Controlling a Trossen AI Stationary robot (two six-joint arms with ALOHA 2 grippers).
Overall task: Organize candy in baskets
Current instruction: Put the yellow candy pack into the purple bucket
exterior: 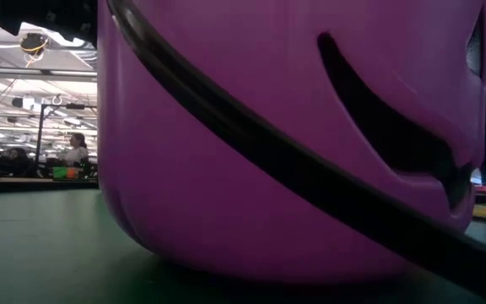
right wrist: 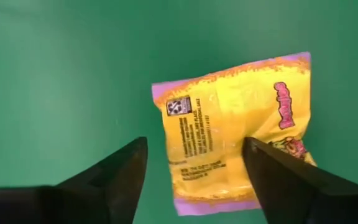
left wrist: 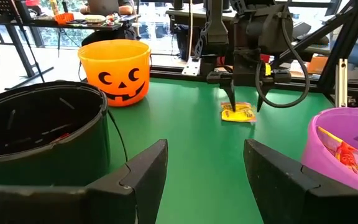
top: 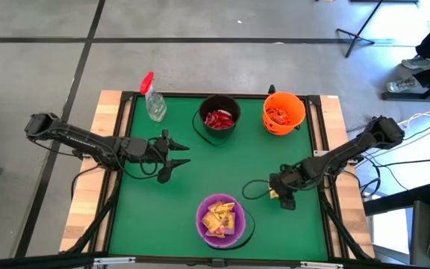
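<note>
A yellow candy packet (right wrist: 241, 137) lies flat on the green table (top: 200, 179) at the right, also seen as the yellow packet (left wrist: 238, 114) and the packet (top: 275, 194). My right gripper (right wrist: 194, 168) points down over it, open, its fingers straddling the packet's one half. A black basket (top: 219, 119) with red candy and an orange basket (top: 283, 112) with red candy stand at the far side. The purple basket (top: 220, 220) with yellow candy stands at the near edge. My left gripper (top: 176, 158) waits open at the left middle. My right gripper comes at the yellow packet from above, pointing steeply down, with one finger (right wrist: 284, 186) over the packet's face and the other (right wrist: 114, 180) beside its edge (right wrist: 166, 149). Whether the fingertips touch the packet, I cannot tell. The packet lies flat on the table.
A clear spray bottle (top: 154, 101) with a red trigger stands at the far left of the table. The purple basket (exterior: 294, 135) fills the low view. Bare green table lies between the baskets. People sit in the room beyond (exterior: 74, 152).
</note>
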